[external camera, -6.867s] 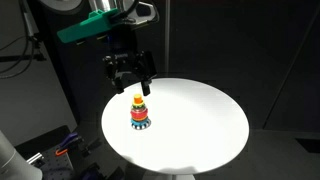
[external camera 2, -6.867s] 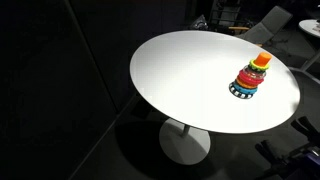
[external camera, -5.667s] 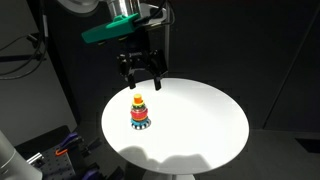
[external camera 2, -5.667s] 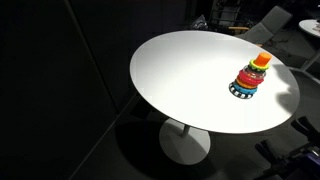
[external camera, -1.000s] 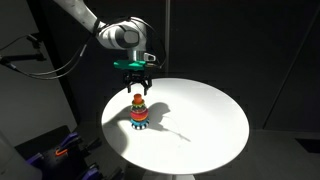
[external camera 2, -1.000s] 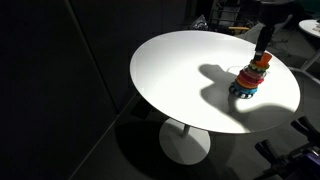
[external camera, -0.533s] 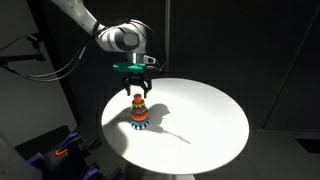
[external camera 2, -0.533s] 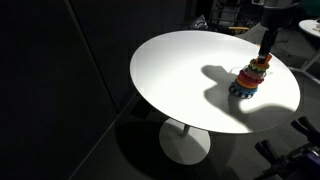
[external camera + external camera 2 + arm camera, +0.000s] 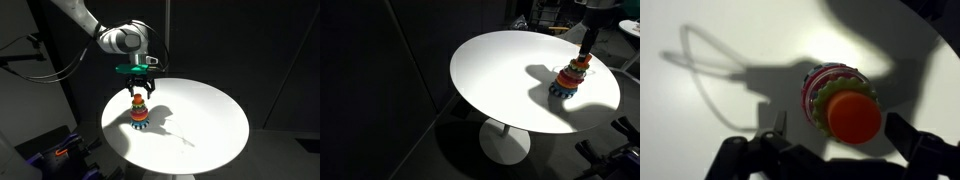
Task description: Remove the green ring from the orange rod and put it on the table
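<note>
The ring-stacking toy (image 9: 140,116) stands on the round white table (image 9: 200,120), seen in both exterior views (image 9: 569,80). In the wrist view the orange rod (image 9: 854,117) tops the stack, with the pale green ring (image 9: 820,102) just under it and red rings below. My gripper (image 9: 140,93) hangs directly over the stack, its fingers open on either side of the orange top (image 9: 840,140), not closed on anything. In an exterior view only its lower part (image 9: 584,48) shows above the toy.
The table edge (image 9: 460,85) drops to a dark floor. Cluttered equipment (image 9: 50,155) sits below the table. The arm's shadow (image 9: 770,80) falls on the white top beside the toy.
My gripper has come down from well above the table to just over the stack; in the last second it shifted slightly lower. The toy has not moved.
</note>
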`<state>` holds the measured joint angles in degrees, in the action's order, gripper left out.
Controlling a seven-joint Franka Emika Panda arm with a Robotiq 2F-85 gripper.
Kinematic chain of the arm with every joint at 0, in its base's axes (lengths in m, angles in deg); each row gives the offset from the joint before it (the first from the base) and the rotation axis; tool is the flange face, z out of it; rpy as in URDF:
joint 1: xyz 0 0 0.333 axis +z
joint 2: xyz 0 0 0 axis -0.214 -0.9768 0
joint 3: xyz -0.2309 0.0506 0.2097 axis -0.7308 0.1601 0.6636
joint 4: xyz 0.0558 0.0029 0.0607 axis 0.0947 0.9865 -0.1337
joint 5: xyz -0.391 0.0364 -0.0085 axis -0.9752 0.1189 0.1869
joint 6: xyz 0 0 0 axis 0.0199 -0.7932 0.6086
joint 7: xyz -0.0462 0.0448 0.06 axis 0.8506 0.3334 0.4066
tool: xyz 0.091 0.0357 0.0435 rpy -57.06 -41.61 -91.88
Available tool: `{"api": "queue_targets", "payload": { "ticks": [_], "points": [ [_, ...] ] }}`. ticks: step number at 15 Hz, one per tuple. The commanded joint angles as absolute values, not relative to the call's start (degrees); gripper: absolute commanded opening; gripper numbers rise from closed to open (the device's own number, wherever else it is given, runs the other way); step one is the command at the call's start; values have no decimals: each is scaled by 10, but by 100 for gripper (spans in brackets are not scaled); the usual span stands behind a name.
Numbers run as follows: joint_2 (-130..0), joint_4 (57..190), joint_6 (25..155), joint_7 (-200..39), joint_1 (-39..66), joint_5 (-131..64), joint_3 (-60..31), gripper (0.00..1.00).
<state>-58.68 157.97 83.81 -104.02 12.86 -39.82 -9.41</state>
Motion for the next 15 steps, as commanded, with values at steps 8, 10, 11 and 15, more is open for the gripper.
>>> {"api": "queue_targets", "payload": {
  "ticks": [8, 10, 11, 15],
  "points": [
    [-588, 1590, 880, -1051, 125, -399, -91, 100],
    [-589, 1589, 880, -1051, 125, -399, -91, 100],
    [-592, 1588, 881, -1051, 125, -396, -90, 100],
    [-595, 1591, 886, -1050, 125, -389, -87, 100]
  ]
}}
